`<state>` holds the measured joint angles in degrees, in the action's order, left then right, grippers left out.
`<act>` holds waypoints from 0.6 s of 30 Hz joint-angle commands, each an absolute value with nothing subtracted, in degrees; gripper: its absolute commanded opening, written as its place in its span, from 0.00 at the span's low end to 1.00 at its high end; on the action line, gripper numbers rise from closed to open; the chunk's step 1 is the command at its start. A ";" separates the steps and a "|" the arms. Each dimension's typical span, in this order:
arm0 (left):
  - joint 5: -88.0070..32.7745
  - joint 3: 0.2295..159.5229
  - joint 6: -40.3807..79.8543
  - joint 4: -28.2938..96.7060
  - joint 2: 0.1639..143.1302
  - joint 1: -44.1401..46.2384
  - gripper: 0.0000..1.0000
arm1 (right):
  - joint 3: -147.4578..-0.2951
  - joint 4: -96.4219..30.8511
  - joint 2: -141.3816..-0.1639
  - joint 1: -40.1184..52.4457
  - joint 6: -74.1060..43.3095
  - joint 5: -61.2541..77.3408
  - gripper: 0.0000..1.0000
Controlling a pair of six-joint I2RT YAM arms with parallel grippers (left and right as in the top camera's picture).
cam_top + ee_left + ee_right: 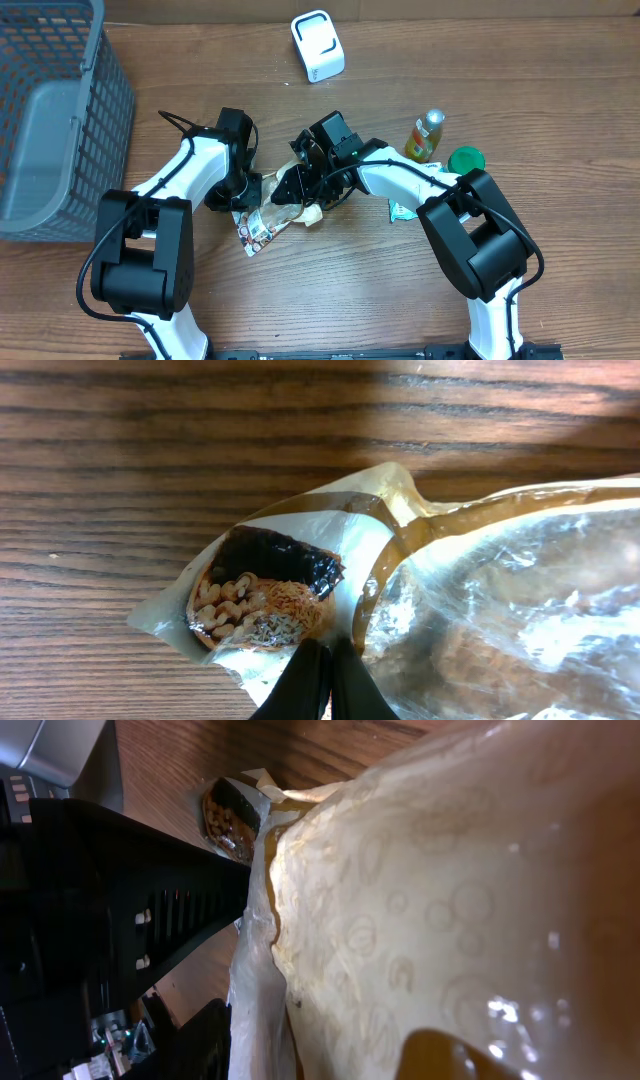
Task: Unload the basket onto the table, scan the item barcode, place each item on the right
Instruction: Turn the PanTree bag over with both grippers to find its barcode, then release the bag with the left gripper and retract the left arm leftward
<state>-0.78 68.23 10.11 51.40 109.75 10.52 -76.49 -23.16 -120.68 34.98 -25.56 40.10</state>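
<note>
Overhead: wooden table (400,300); left claw (321,680) pinched shut on snack pouch (270,595); right claw (296,186) part open.

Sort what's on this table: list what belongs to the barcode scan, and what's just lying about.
In the job:
- snack packet, pinched in the shut jaws of the left gripper
- white scanner box, probably the reader

Lying about:
- grey basket
- small bottle
- green lid
- second packet under the right arm
</note>
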 commanded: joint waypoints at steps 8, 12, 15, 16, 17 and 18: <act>-1.13 67.85 9.43 50.70 109.08 10.94 0.04 | -77.21 -23.00 -121.01 37.98 -25.30 37.56 0.47; -1.10 67.85 9.41 50.74 109.08 10.94 0.04 | -77.21 -22.98 -121.01 38.57 -25.32 37.60 0.40; -1.10 67.85 9.41 50.72 109.08 10.94 0.04 | -77.21 -23.03 -121.01 38.57 -25.28 38.11 0.35; -1.10 67.85 9.43 50.72 109.08 10.94 0.04 | -77.21 -23.07 -121.01 38.52 -25.28 38.52 0.35; -1.08 67.85 9.41 50.72 109.08 10.94 0.04 | -77.21 -23.16 -121.01 38.44 -25.30 38.74 0.35; -1.08 67.85 9.41 50.72 109.08 10.94 0.04 | -77.21 -23.29 -121.01 38.44 -25.30 38.74 0.35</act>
<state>-0.30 68.23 10.11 51.24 109.73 10.52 -76.49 -23.33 -120.68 37.58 -25.67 37.28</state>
